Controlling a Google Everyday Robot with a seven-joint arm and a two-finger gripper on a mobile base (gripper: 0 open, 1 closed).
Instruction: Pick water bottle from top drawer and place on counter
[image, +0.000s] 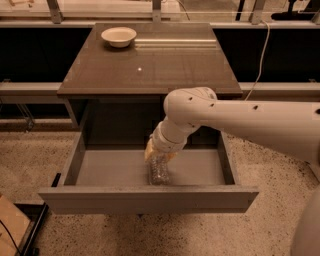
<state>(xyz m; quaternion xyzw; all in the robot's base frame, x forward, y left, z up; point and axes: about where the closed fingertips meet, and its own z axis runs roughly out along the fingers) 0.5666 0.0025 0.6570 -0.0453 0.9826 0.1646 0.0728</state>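
Note:
The top drawer is pulled open under the counter. The water bottle, clear and ribbed, is inside the drawer near its front middle, with its top hidden under my wrist. My gripper reaches down into the drawer from the right. Its yellowish fingers are closed around the bottle's upper part. The bottle's lower end is at or just above the pale drawer floor.
A white bowl sits at the counter's back left corner. My arm crosses above the drawer's right half. The drawer front panel is close in front of the bottle. A pale cable hangs at the right.

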